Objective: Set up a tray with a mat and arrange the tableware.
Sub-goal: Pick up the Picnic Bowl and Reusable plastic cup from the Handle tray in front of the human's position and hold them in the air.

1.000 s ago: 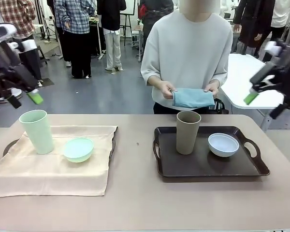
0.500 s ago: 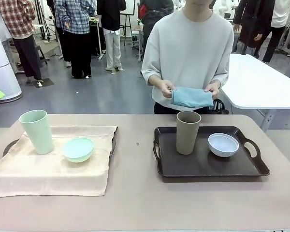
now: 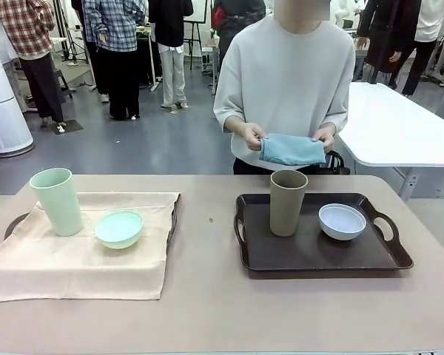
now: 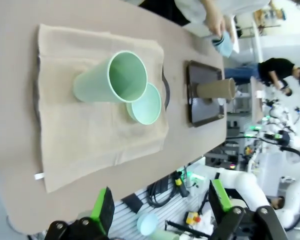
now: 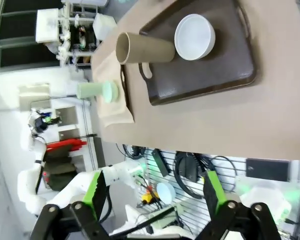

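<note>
Tan tumbler (image 3: 288, 201), white bowl (image 3: 342, 221) occupy tray (image 3: 311, 255)

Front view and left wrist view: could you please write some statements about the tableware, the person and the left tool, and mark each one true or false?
1. The mint green tumbler and the mint green bowl stand on the beige mat. True.
2. The white bowl sits on the beige mat. False: it sits on the bare dark tray.
3. The tan-brown tumbler lies on its side. False: it stands upright on that tray, beside the white bowl.
4. The person holds a folded blue cloth. True.
5. The left tool is shut on a tumbler. False: it is open and holds nothing.
</note>
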Tool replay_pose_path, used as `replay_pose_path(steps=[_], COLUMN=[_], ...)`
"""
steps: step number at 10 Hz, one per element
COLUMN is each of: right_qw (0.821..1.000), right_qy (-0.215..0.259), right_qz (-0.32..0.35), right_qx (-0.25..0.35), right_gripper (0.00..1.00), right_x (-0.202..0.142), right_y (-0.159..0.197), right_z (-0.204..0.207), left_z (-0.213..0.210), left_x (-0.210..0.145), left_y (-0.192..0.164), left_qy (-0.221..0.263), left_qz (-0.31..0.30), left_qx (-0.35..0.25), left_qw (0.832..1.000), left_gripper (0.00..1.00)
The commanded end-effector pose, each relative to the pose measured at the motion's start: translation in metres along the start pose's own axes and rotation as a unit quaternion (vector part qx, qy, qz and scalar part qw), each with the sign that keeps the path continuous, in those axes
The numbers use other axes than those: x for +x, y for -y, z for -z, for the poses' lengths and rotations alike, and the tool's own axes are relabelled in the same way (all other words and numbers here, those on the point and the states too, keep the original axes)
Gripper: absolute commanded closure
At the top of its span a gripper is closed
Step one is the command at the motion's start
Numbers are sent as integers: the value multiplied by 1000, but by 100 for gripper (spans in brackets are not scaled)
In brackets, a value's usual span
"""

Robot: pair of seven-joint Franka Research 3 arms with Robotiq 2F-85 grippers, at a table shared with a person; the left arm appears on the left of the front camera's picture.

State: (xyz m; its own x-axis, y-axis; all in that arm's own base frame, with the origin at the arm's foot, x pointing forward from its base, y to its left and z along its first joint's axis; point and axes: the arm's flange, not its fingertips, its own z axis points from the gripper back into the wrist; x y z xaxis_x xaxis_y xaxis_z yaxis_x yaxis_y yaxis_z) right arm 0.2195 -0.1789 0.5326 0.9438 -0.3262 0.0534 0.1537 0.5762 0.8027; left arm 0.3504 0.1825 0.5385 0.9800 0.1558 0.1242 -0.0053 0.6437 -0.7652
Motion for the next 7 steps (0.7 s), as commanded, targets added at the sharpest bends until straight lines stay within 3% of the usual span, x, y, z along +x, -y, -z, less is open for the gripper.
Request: replay_pose_path(steps=[1,2,7], right_qw=[1000,1000,1000], right_qy=[-1,0,0], right_qz=[-1,0,0], right_qx=[25,0,0], right_gripper=[0,0,0], right_x=[2,0,0], right_y=[6,0,0], right_z=[9,0,0], left_z=[-1,0,0], left_x=[0,0,0], left_y=[-3,0,0], left_qy=[-4,0,0], left_qz=[9,0,0], left_qx=[-14,0,0], left_qw=[1000,1000,1000], left_gripper=[0,0,0])
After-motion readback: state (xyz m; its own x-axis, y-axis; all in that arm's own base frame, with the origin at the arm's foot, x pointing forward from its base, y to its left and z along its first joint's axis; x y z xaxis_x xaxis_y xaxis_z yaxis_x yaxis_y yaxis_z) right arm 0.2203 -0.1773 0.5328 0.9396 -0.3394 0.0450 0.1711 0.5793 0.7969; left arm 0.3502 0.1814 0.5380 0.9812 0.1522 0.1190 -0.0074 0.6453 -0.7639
